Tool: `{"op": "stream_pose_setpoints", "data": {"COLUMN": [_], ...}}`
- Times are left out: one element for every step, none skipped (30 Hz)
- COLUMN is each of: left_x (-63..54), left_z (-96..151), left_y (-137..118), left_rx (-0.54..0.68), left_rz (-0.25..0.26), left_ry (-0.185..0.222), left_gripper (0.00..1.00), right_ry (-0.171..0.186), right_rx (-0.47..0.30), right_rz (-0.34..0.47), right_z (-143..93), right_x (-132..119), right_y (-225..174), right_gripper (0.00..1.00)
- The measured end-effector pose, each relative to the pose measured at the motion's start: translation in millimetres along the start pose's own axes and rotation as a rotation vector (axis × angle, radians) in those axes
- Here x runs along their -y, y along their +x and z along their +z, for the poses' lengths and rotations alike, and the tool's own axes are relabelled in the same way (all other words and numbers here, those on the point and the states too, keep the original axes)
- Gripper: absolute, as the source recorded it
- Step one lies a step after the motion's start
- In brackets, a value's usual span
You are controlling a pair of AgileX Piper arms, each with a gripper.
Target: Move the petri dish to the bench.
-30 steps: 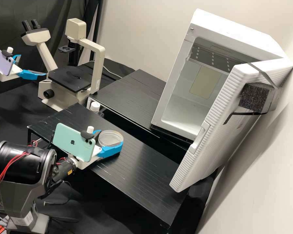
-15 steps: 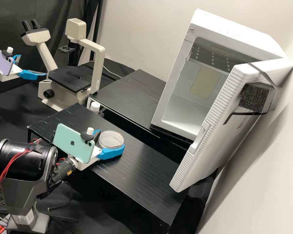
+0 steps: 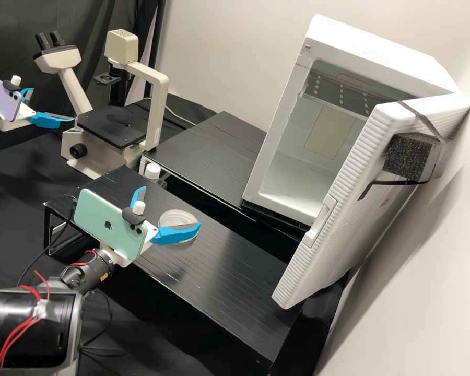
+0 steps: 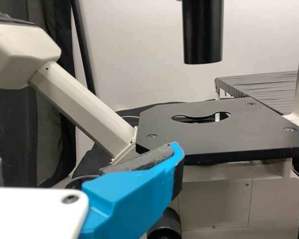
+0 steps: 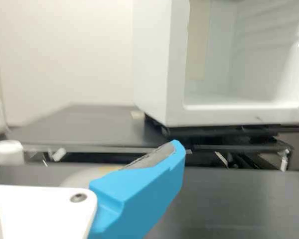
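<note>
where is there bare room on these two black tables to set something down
The near table has a bare stretch between the petri dish and the open door; the far table, between the microscope and the white cabinet. It is crowded around the dish, where the right gripper and green phone are close.

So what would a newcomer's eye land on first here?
Most likely the big white cabinet at the right of the high view, its ribbed door standing open. Next, the cream microscope at the upper left. Then the right gripper, its bright blue fingers spread apart by the clear petri dish on the near black platform.
</note>
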Motion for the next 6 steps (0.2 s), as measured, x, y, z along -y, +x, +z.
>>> {"op": "stream_pose_setpoints", "data": {"left_x": [0.0, 0.0, 0.0, 0.0, 0.0, 0.0], "left_z": [0.0, 0.0, 0.0, 0.0, 0.0, 0.0], "left_y": [0.0, 0.0, 0.0, 0.0, 0.0, 0.0], "left_rx": [0.000, 0.000, 0.000, 0.000, 0.000, 0.000], "left_rz": [0.000, 0.000, 0.000, 0.000, 0.000, 0.000], "left_ry": [0.000, 0.000, 0.000, 0.000, 0.000, 0.000], "left_gripper": [1.00, 1.00, 1.00, 1.00, 1.00, 1.00], "right_ry": [0.013, 0.028, 0.044, 0.054, 0.063, 0.073], "right_rx": [-0.010, -0.017, -0.026, -0.032, -0.040, -0.047], "right_rz": [0.004, 0.006, 0.007, 0.006, 0.005, 0.004], "right_z": [-1.0, -1.7, -2.4, -2.7, -3.3, -3.7], "right_x": [-1.2, -1.9, -2.5, -2.6, -2.7, -2.8], "right_y": [-0.5, -0.6, -0.6, -0.5, -0.3, -0.1], "right_gripper": [1.00, 1.00, 1.00, 1.00, 1.00, 1.00]}}
